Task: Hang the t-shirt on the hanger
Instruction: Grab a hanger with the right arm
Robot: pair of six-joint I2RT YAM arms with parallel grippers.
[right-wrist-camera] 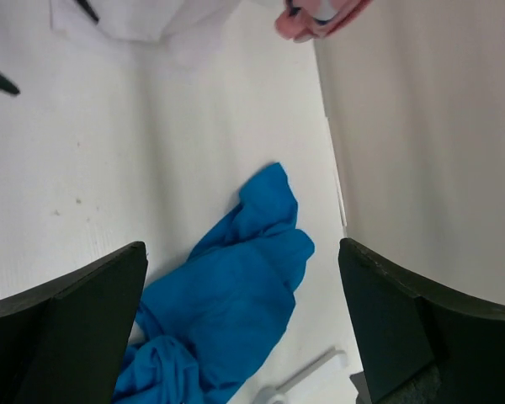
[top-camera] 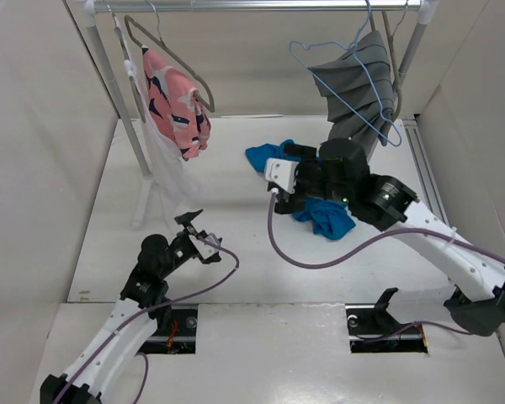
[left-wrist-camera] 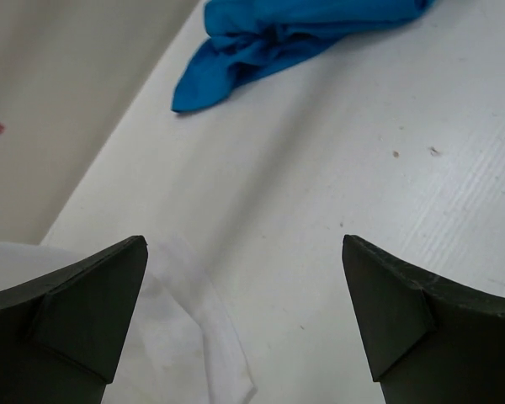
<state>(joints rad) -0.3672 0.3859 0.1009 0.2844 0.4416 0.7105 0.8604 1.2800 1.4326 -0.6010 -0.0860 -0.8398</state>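
The bright blue t-shirt [top-camera: 326, 219] lies crumpled on the white table, partly under my right wrist. It also shows in the right wrist view [right-wrist-camera: 227, 311] and far off in the left wrist view [left-wrist-camera: 278, 34]. The light-blue wire hanger [top-camera: 306, 66] hangs on the rail at the back right, against the grey pleated garment [top-camera: 362, 80]. My right gripper [top-camera: 279, 187] is open and empty high above the t-shirt; in its wrist view [right-wrist-camera: 242, 246] the cloth lies between the jaws. My left gripper [top-camera: 198, 236] is open and empty over bare table [left-wrist-camera: 244, 244], apart from the t-shirt.
A pink patterned garment [top-camera: 177, 101] and a sheer white garment [top-camera: 164, 160] hang on the rack's left side; the white cloth's end [left-wrist-camera: 194, 320] lies by my left jaws. The rack's rail [top-camera: 261, 5] spans the back. White walls enclose the table.
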